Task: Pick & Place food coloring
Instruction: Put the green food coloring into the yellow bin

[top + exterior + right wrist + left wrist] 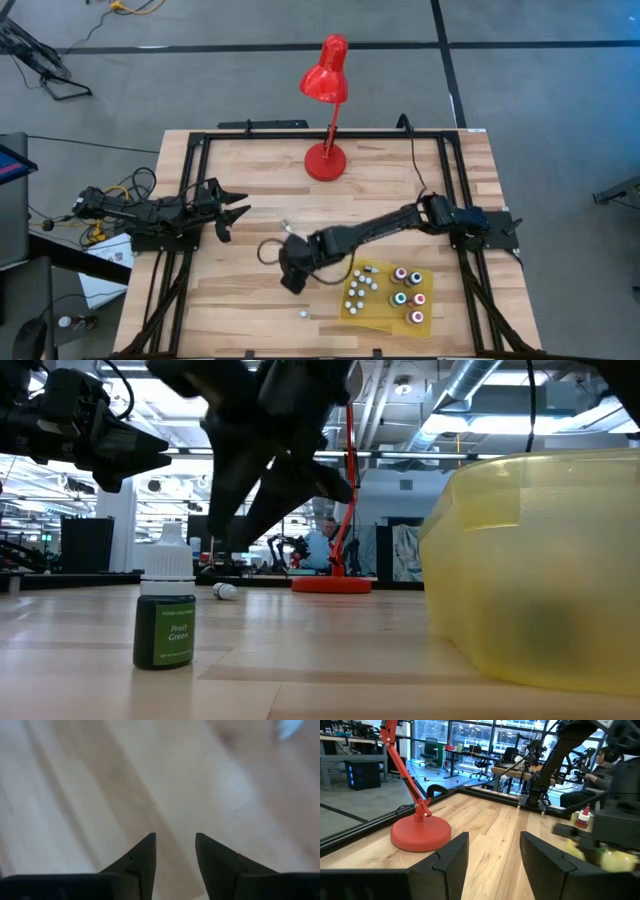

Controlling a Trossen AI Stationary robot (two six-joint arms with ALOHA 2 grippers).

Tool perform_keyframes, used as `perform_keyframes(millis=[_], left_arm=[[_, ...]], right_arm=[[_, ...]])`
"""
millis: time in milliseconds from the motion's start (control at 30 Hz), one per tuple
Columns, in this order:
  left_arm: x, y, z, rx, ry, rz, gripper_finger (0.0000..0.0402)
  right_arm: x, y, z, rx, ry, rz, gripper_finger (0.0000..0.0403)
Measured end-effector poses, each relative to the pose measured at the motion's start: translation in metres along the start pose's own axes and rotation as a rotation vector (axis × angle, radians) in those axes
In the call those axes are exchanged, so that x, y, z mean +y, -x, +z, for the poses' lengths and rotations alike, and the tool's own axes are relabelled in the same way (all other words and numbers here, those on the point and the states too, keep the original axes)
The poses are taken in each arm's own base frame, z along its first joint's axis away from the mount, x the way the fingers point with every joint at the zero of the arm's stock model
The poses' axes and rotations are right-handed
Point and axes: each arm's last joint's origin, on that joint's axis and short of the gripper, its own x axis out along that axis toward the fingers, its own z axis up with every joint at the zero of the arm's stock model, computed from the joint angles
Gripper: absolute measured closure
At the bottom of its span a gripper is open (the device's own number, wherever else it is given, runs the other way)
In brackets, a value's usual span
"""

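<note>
Looming closest to the table-level camera, a translucent yellow tray (540,570) fills the foreground, with a green food coloring bottle (166,612) standing upright on the wooden table (260,190) well apart from it. Overhead, more bottles (407,287) and small white-capped ones (358,292) sit on that tray. Above the bare wood behind the lone bottle, the right gripper (175,851) points downward with its fingers parted by a narrow gap and nothing between them. At the table's left side, clear of the work, the left gripper (492,855) waits with jaws apart and empty, aimed toward the red lamp (326,110). Judged from here, the risk is a tip-over: the slim bottle stands free, and a low sweep of the dark arm could knock it rolling off the table edge
</note>
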Motion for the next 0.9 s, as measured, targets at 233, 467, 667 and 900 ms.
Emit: perform_keyframes(millis=[233, 467, 667, 900], left_arm=[[0.000, 0.000, 0.000, 0.000, 0.000, 0.000, 0.0233], [0.000, 0.000, 0.000, 0.000, 0.000, 0.000, 0.0233], [0.000, 0.000, 0.000, 0.000, 0.000, 0.000, 0.0233], [0.000, 0.000, 0.000, 0.000, 0.000, 0.000, 0.0233]], right_arm=[[0.050, 0.007, -0.036, -0.054, 0.164, 0.134, 0.0236], [0.083, 0.015, -0.070, -0.098, 0.486, 0.198, 0.0207], [0.094, 0.019, -0.087, -0.156, 0.672, 0.136, 0.0200], [0.092, 0.012, -0.094, -0.151, 0.746, 0.119, 0.0199]])
